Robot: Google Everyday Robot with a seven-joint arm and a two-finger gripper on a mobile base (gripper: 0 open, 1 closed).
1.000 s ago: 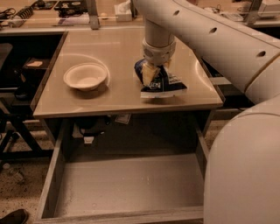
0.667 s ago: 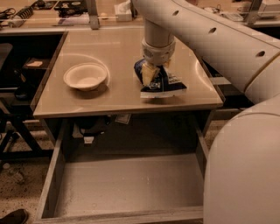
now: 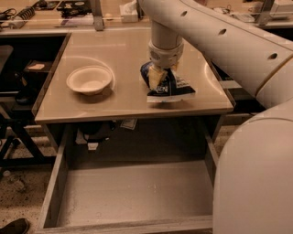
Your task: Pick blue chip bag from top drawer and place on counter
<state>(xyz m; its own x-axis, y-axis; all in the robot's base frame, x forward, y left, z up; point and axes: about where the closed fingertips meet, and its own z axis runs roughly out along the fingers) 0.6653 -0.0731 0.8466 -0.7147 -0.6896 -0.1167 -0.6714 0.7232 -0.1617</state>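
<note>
The blue chip bag (image 3: 170, 87) rests on the beige counter (image 3: 123, 45), right of centre and near its front edge. My gripper (image 3: 158, 77) comes straight down from the white arm onto the bag's left part, and its pale fingers (image 3: 155, 75) are opening to let go of the bag's crinkled top. The top drawer (image 3: 132, 194) is pulled out below the counter, with nothing showing on its flat grey bottom.
A white bowl (image 3: 89, 80) sits on the counter's left half. My arm's large white body (image 3: 256, 173) fills the right side. A cluttered bench (image 3: 68, 11) with metal posts stands behind. Dark chair legs (image 3: 13, 137) stand at the left on the floor.
</note>
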